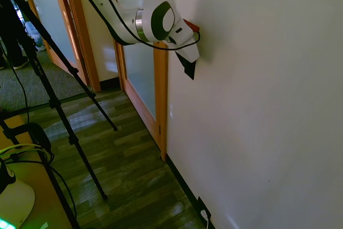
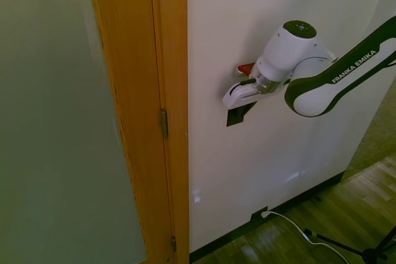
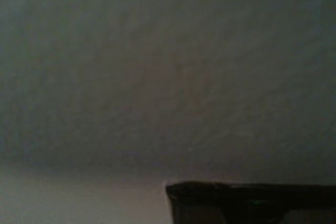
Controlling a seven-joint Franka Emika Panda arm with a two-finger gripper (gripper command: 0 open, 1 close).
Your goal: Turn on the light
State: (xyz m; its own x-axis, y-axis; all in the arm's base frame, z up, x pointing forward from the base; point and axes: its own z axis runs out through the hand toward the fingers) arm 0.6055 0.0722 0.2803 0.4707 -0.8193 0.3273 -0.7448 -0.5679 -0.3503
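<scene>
The switch (image 2: pixel 239 114) sits on the white wall (image 2: pixel 260 171) just beside the wooden door frame (image 2: pixel 154 115), a small dark plate of which only the lower part shows; the gripper (image 2: pixel 238 98) is pressed up close over its top, so whether metal actually touches the plate cannot be made out. In the first exterior view the same dark plate (image 1: pixel 189 68) peeks from under the white hand (image 1: pixel 185 46), close against the wall. I cannot tell whether the fingers are spread or closed — the hand's body covers them in both outside views.

By my judgement the switch is rigid plastic fixed to the wall, light to actuate; it wants a short firm push on its rocker or toggle, not a grasp — too much force would likely only strain the wall mounting.

No lamp shows anywhere; the rocker's position is hidden; the wrist view gives only blurred wall and a dark edge (image 3: pixel 252 203) at the bottom, unidentifiable.
</scene>
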